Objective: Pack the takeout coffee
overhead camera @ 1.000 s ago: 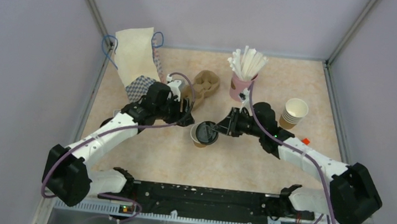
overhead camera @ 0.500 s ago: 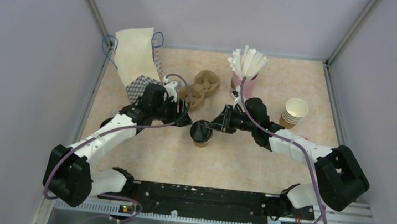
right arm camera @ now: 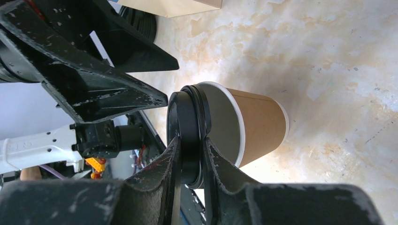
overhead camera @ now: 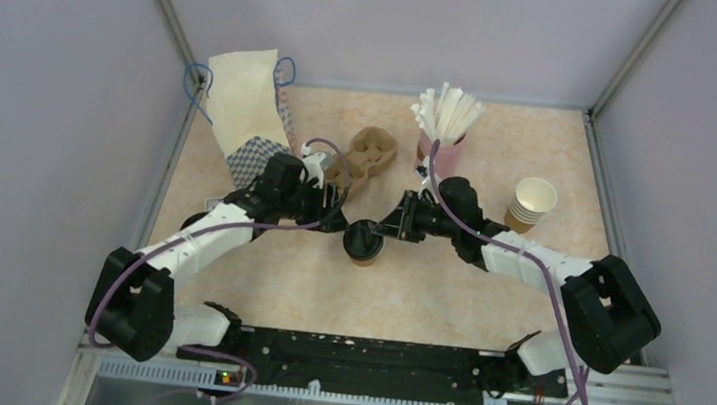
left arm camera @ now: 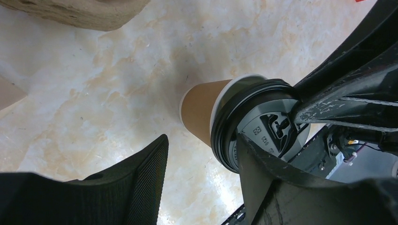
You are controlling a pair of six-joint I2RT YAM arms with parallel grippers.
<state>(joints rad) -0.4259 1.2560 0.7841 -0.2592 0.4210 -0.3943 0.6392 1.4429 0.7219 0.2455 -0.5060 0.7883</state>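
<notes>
- The marbled beige desk (overhead camera: 445,302) is enclosed by pale walls, with both arm bases at its near edge.
- The left arm (overhead camera: 194,246) and the right arm (overhead camera: 539,267) are stretched inward and meet at the middle of the desk.
- A cream paper bag (overhead camera: 243,100) with blue handles is seen at the far left, behind the left arm.
- A brown moulded cup carrier (overhead camera: 370,153) lies far of centre, just beyond the left wrist, with the arm's cable crossing in front of it.
- A pink cup (overhead camera: 437,155) full of white straws (overhead camera: 447,111) stands just behind the right wrist.
- A stack of lidless brown cups (overhead camera: 532,203) is placed at the right, well apart from the fingers.
- The takeout coffee (overhead camera: 363,241) stands at the centre of the desk, between the two wrists.
- Its black lid (right arm camera: 185,136) is held tilted at the white rim, and its edge is pinched between the right fingers (right arm camera: 220,168).
- The left fingers (left arm camera: 145,183) are open just beside the cup; no contact with the brown wall can be made out.
- Compared with a second ago, the right arm's shoulder block has been swung inward and farther from the near edge.
- The cup has been shifted slightly left, and its white rim, seen from above earlier, is now hidden from there by the lid.
</notes>
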